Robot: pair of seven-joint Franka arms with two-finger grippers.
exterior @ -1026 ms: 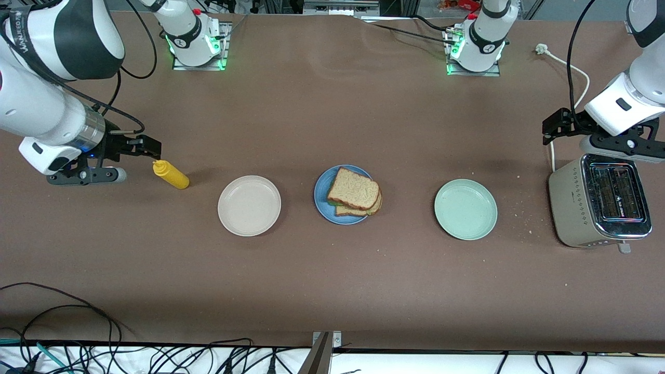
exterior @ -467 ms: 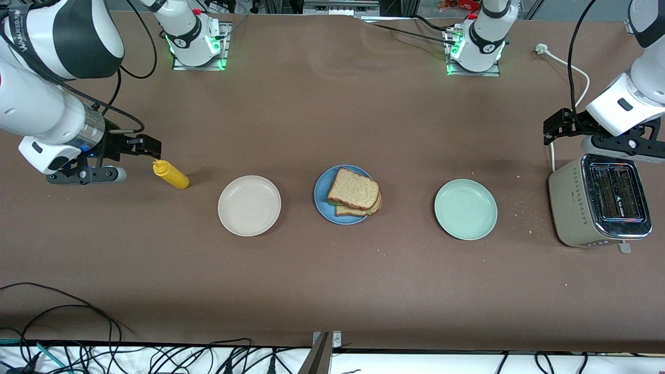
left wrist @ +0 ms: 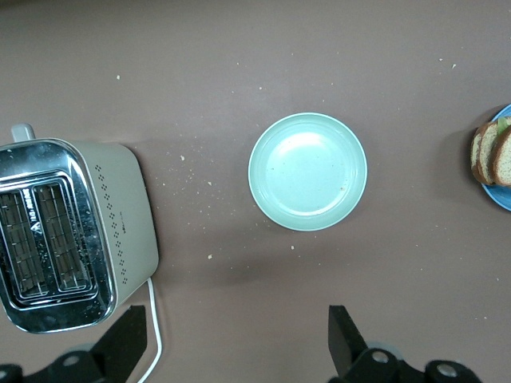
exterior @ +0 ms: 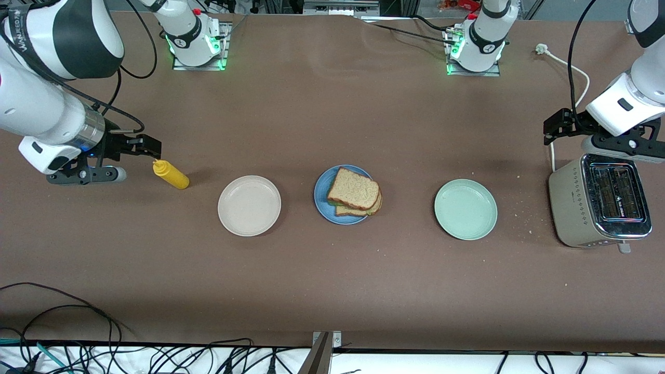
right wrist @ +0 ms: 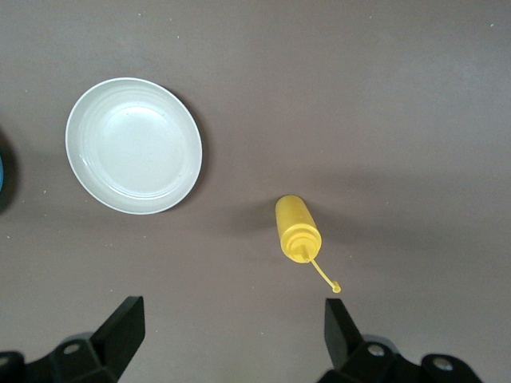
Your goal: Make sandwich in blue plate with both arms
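On the blue plate [exterior: 323,205] our sandwich [exterior: 355,198] sits finished but skewed.
Both tools, left [exterior: 555,128] and right [exterior: 148,146], hang spread and empty; a nudge could slide the top slice off.

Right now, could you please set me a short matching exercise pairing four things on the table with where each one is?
Things:
1. sandwich
2. toaster
3. mustard bottle
4. green plate

Places:
A. at the right arm's end, beside the beige plate
B. on the blue plate
C. at the left arm's end, under the left tool
D. between the blue plate and the toaster

Pairs: 1-B, 2-C, 3-A, 4-D
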